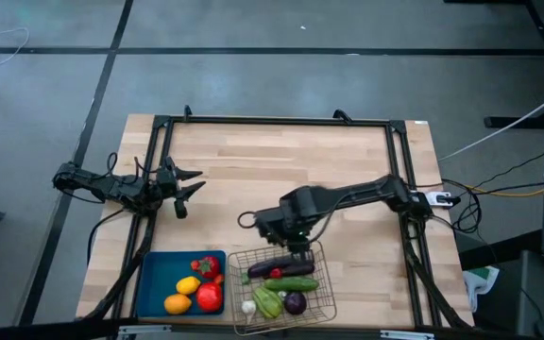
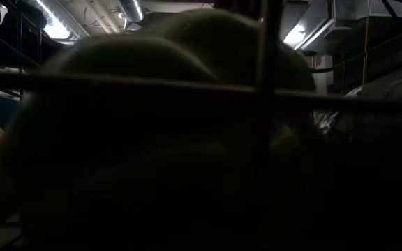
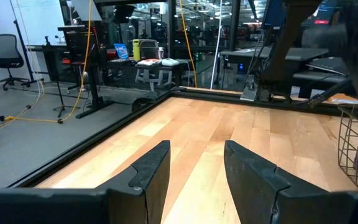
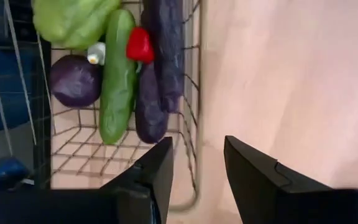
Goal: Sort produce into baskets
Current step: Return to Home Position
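Note:
The blue tray (image 1: 154, 283) at the table's near edge holds a yellow lemon (image 1: 188, 285), an orange (image 1: 178, 303) and red produce (image 1: 209, 297). To its right, the wire basket (image 1: 321, 300) holds two eggplants (image 4: 166, 50), a cucumber (image 4: 117, 74), a green pepper (image 4: 73, 18), a small red piece (image 4: 140, 45), a round purple one (image 4: 74, 81) and white garlic (image 4: 95, 55). My right gripper (image 1: 296, 250) (image 4: 197, 146) hangs open and empty above the basket's far rim, pointing down. My left gripper (image 1: 195, 183) (image 3: 196, 149) rests open at the left, level.
Black frame rails (image 1: 272, 121) run along the table's far and side edges. Bare wood (image 1: 281, 161) lies between the arms and the far edge. In the low view, rounded produce behind the basket's wire (image 2: 264, 104) blocks nearly everything. The left wrist view shows the basket (image 3: 356, 143) far off.

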